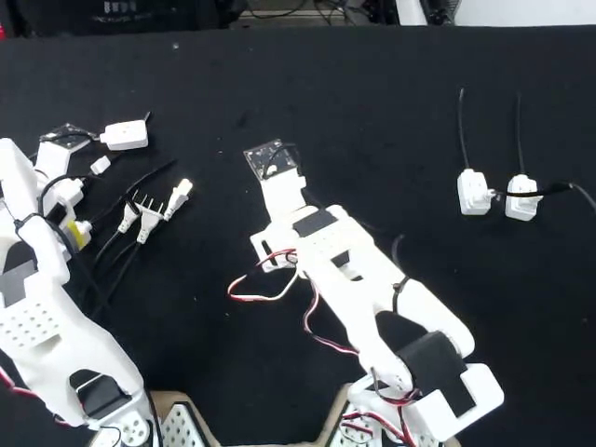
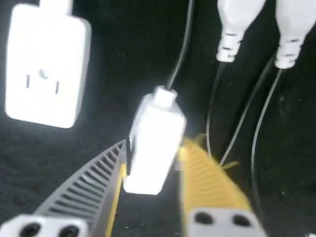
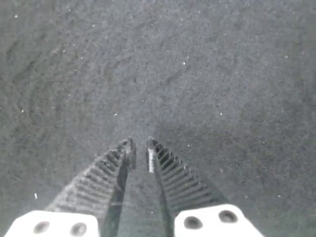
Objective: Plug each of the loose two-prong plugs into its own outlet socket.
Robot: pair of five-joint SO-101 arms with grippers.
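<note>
My left gripper [image 2: 150,160] is closing on a white outlet socket, turned on its edge, whose thin cable leads away from its far end; its slots are hidden. Beside it lies another white outlet socket [image 2: 47,64], slots facing up. Two loose white plugs [image 2: 232,29] lie on its other side. In the high view the socket between my fingers is at the far left, below the other [image 1: 124,136], with loose plugs [image 1: 149,216] to the right. My right gripper [image 3: 140,148] hangs over bare black cloth mid-table [image 1: 270,156], shut with nothing between its fingers.
Two white sockets with plugs in them [image 1: 474,191] [image 1: 521,197] sit at the right, thin black cables running back from them. Black cables tangle at the left around the loose plugs. The black tabletop [image 1: 372,102] stretches between the two groups.
</note>
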